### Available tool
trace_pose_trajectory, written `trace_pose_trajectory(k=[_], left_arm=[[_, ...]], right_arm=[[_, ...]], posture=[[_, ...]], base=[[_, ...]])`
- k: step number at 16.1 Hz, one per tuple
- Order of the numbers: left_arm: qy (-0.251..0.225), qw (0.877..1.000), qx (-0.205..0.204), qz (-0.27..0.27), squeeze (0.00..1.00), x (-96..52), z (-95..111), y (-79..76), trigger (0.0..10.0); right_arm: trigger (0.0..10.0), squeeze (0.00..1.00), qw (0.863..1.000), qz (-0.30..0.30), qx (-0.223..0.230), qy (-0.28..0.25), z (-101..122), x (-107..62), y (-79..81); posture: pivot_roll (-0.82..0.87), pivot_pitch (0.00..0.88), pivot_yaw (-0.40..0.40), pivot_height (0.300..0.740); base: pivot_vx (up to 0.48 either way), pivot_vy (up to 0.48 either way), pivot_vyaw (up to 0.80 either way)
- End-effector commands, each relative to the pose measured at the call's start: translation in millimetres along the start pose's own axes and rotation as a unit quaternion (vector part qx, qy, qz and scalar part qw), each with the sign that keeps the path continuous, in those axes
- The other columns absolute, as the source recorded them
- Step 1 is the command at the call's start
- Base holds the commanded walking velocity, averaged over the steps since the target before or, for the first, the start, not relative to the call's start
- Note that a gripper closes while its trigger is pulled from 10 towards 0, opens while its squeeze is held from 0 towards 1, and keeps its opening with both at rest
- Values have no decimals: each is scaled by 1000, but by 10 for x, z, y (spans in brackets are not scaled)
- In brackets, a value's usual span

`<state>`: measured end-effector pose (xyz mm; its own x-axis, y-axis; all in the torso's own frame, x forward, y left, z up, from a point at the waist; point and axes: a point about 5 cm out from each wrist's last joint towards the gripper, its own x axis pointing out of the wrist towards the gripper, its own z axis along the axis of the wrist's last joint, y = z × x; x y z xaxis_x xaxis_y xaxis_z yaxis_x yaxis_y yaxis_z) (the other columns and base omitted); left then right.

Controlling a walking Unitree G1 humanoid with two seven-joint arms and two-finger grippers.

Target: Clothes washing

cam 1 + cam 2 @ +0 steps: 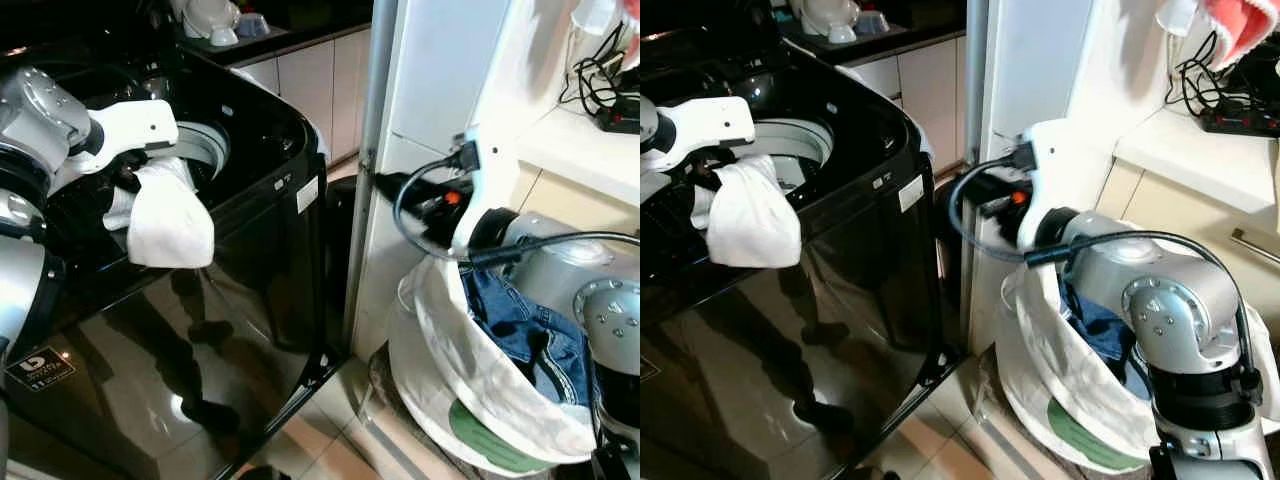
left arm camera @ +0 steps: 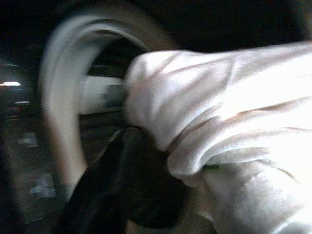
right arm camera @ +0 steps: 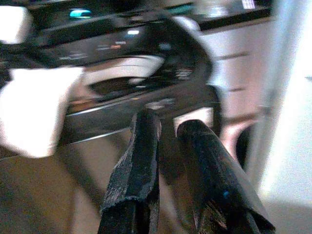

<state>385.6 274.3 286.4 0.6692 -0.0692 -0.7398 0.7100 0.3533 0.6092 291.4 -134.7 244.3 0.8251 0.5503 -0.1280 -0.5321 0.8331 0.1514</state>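
A white cloth (image 1: 165, 225) hangs from my left gripper (image 1: 128, 185), which is shut on it just above the black top-loading washing machine (image 1: 260, 230). The cloth droops over the front rim of the drum opening (image 1: 205, 150). In the left wrist view the white cloth (image 2: 234, 122) lies in front of the pale drum ring (image 2: 63, 97). My right gripper (image 3: 168, 124) is beside the machine's right side, above the white laundry bag (image 1: 440, 340). Its fingers (image 3: 141, 161) stand close together with nothing between them. Blue jeans (image 1: 520, 320) lie in the bag.
A grey upright post (image 1: 370, 150) and a white cabinet (image 1: 440, 70) stand between the machine and the bag. At the right, a shelf (image 1: 580, 140) holds black cables. White cupboards (image 1: 310, 90) line the back. Tiled floor (image 1: 330, 440) shows between machine and bag.
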Motion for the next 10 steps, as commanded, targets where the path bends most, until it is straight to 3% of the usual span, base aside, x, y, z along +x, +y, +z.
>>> trace_pose_trajectory(k=[1,2,3,4,6,7,8,9,10], left_arm=[[-14,989,9,146,1000,-51,84,170,10000],[-24,971,9,239,1000,-107,154,280,10000],[-23,970,8,242,1000,-111,164,286,10000],[-34,991,-15,130,1000,-16,176,150,10000],[-45,999,16,-10,1000,123,222,-85,10000],[-30,999,26,29,1000,126,208,-49,10000],[-14,997,37,65,773,137,192,-20,10000],[-15,998,27,52,596,159,180,-44,10000],[-23,999,24,19,325,171,183,-87,10000]], right_arm=[[10000,0,999,-44,2,-18,68,4,-106],[10000,0,998,-62,11,-22,73,7,-161],[10000,0,997,-67,12,-23,75,7,-172],[10000,0,997,-69,10,-23,76,7,-172],[10000,0,998,-63,4,-21,64,7,-144],[10000,0,998,-61,4,-18,49,7,-133],[10000,0,998,-61,2,-16,38,10,-125],[10000,0,998,-63,-2,-13,26,12,-126],[10000,0,998,-67,-2,-12,18,13,-141]], posture=[[-21,0,59,740],[-21,0,59,740],[-23,0,63,740],[-23,0,63,740],[-24,0,69,740],[-26,0,71,740],[-24,0,70,740],[-23,0,72,740],[-23,0,72,740]], base=[[0,0,0],[0,0,0],[0,0,0],[0,0,0],[0,0,0],[0,0,0],[0,0,0],[0,0,0],[0,0,0]])
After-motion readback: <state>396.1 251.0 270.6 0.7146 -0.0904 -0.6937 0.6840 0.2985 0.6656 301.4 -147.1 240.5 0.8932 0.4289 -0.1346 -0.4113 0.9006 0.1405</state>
